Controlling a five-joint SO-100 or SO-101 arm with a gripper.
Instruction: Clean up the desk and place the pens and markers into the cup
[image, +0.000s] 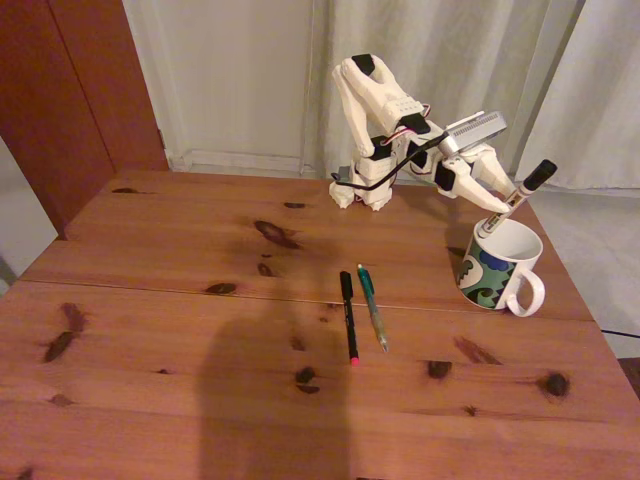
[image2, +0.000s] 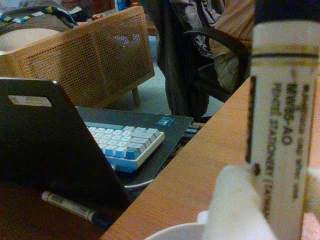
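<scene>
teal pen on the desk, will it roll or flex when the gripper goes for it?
The teal pen looks like a slim round barrel lying flat on the desk, so a nudge probably rolls it. It looks rigid, unlikely to flex. The black pen lies close beside it, so a roll may bump that.

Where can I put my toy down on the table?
The table's whole left half is bare. Crowded spots: the middle with the black pen and green pen, and the right by the mug, where the claw holds a marker.
</scene>
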